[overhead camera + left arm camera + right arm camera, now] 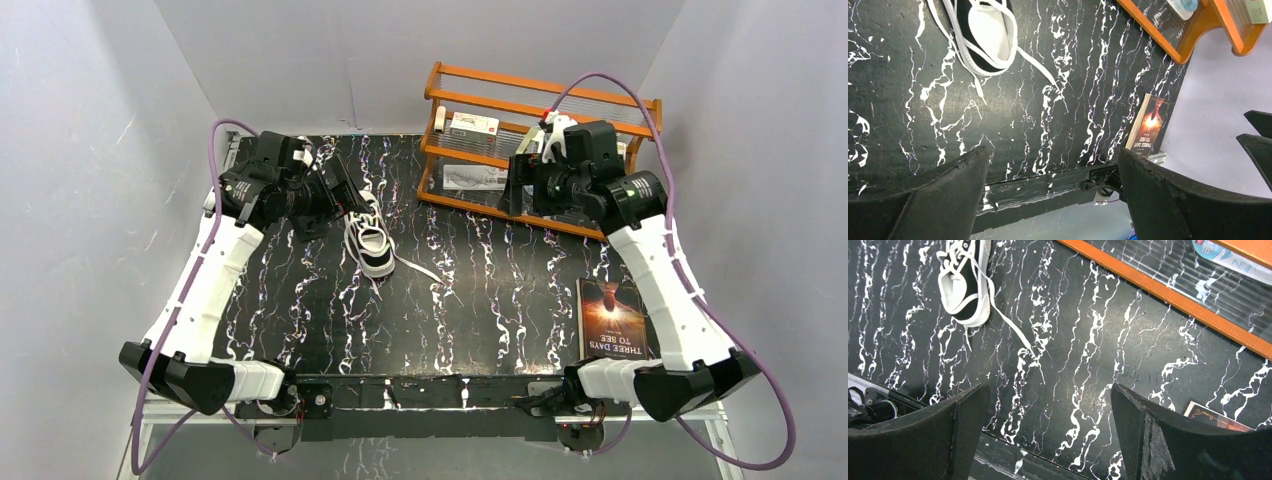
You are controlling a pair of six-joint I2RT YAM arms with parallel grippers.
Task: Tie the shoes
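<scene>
A small black sneaker with a white sole and white lining lies on the black marbled table, left of the middle. Its white laces are loose, and one lace trails toward the right. The shoe also shows in the left wrist view and in the right wrist view. My left gripper is raised just left of and behind the shoe; it is open and empty. My right gripper hovers far right of the shoe, in front of the rack; it is open and empty.
An orange wooden rack with small packets stands at the back right; its edge shows in the right wrist view. A book lies at the front right and shows in the left wrist view. Grey walls close in three sides.
</scene>
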